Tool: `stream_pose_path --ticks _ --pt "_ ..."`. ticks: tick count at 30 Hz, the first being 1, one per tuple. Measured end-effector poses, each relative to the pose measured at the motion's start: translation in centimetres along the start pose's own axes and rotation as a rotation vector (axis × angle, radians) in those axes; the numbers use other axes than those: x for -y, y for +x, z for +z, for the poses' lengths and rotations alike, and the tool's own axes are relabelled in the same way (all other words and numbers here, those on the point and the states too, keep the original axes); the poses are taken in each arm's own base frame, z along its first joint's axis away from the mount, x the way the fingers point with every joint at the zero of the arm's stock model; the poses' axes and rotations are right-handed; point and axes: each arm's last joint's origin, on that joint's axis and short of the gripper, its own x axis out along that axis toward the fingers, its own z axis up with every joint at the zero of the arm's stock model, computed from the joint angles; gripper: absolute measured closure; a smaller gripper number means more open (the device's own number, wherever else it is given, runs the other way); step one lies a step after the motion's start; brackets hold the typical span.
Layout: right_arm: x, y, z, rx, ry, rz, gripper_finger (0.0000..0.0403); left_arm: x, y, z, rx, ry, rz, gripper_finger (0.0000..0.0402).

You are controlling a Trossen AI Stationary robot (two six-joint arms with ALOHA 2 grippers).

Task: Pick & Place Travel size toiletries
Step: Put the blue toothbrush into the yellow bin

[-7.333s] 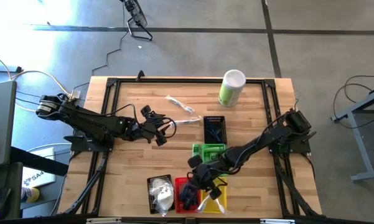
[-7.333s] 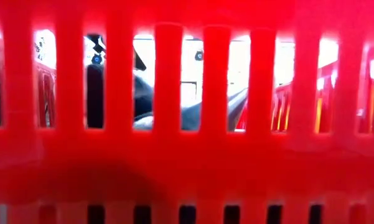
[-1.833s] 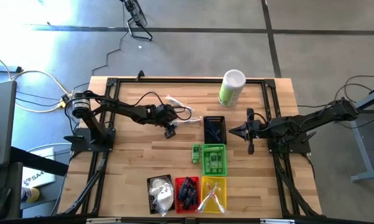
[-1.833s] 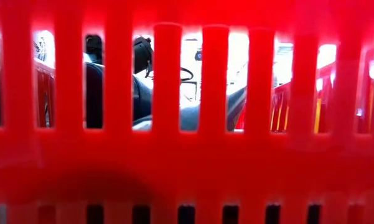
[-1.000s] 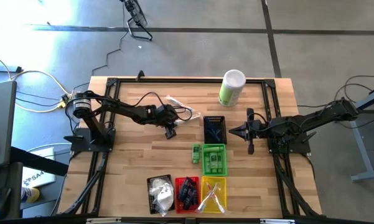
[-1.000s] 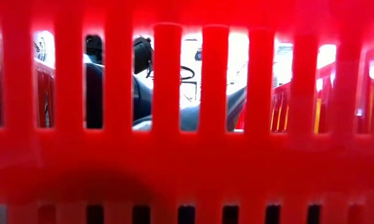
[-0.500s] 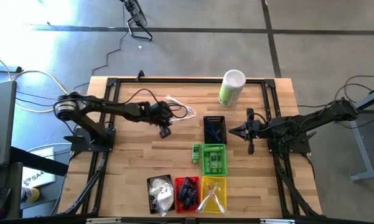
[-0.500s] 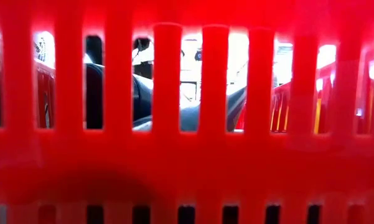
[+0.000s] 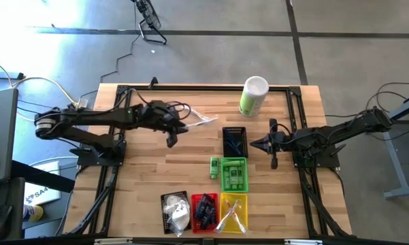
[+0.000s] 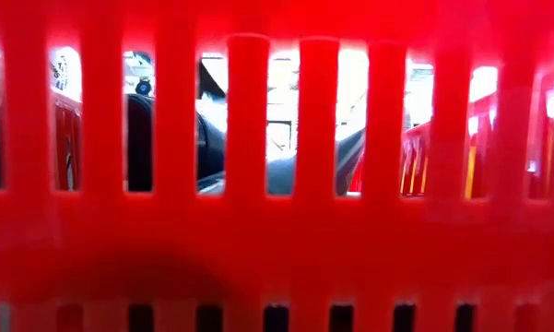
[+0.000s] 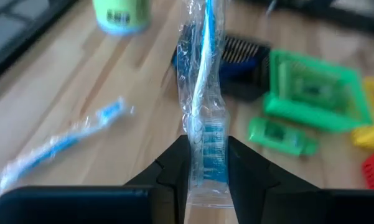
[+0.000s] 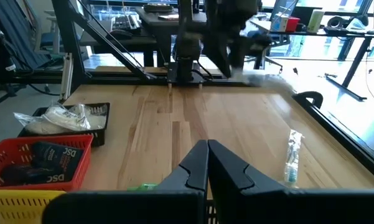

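Tubes (image 9: 205,209) in red basket (image 9: 194,225)

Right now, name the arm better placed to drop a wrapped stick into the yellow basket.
Left. The left gripper is shut on a clear-wrapped stick; the right gripper waits shut and empty right of the black basket.

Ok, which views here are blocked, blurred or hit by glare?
Low view: almost wholly blocked by the red basket wall, seen out of focus. Left wrist view: the clear-wrapped stick between the left gripper fingers is fairly sharp; the green basket behind is soft. High view: bright floor glare upper left. Right wrist view: the far arm is motion-blurred.
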Motion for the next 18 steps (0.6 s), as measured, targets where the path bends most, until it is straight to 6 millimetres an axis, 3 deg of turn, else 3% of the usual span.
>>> stream_pose_path --ticks 5,12,18 --pt "-0.2 0.5 -0.1 -0.004 -0.009 -0.001 0.0401 0.3 -0.4 1.4 0.137 -0.011 -0.036 0.0319" --pt "-0.4 1.7 0.1 0.034 -0.007 -0.017 0.0401 2.0 1.7 2.0 0.243 0.036 -0.112 0.0319" --pt "0.4 3.0 0.2 0.077 0.052 -0.218 0.039 4.2 2.9 2.1 0.32 0.134 -0.184 0.0319"
